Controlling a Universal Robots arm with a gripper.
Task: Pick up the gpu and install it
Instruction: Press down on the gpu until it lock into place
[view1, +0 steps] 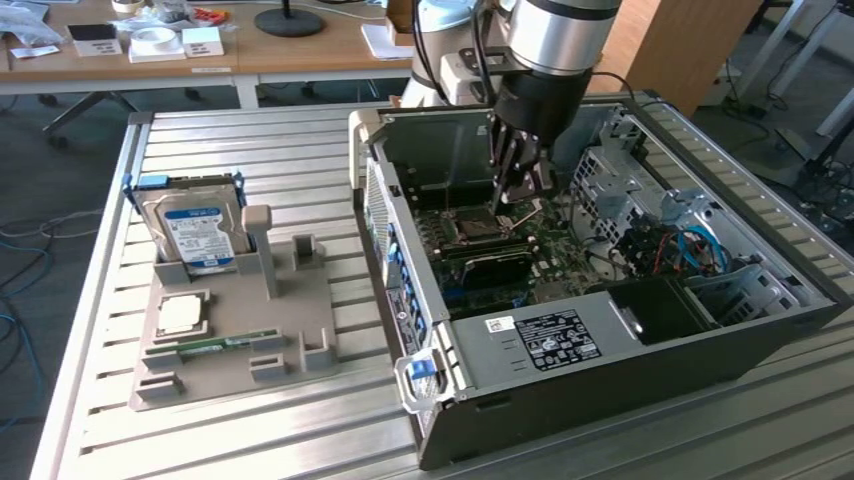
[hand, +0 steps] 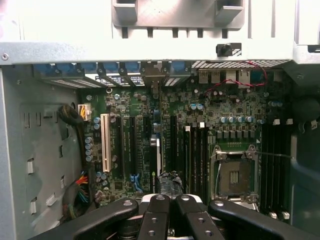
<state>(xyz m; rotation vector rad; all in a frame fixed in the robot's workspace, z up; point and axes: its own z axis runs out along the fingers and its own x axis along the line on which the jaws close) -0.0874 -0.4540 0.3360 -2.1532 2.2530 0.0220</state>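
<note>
The gpu (view1: 489, 266) is a thin dark card standing on edge on the motherboard (view1: 554, 255) inside the open computer case (view1: 627, 330). In the wrist view the gpu (hand: 155, 162) shows edge-on among the long expansion slots. My gripper (view1: 507, 205) reaches down into the case above the board, beside the CPU socket (view1: 471, 226). In the wrist view the gripper (hand: 171, 200) has its fingers pressed together, just short of the card's near end. Nothing shows between the fingers, and I cannot tell whether they touch the card.
A grey parts holder (view1: 234, 330) lies at the exterior view's left with a silver hard drive (view1: 195, 232), a CPU chip (view1: 180, 316) and a green RAM stick (view1: 214, 346). Drive cages and cables (view1: 687, 245) crowd the case's right side. A white slot (hand: 104, 142) and cables (hand: 75, 192) sit near the card.
</note>
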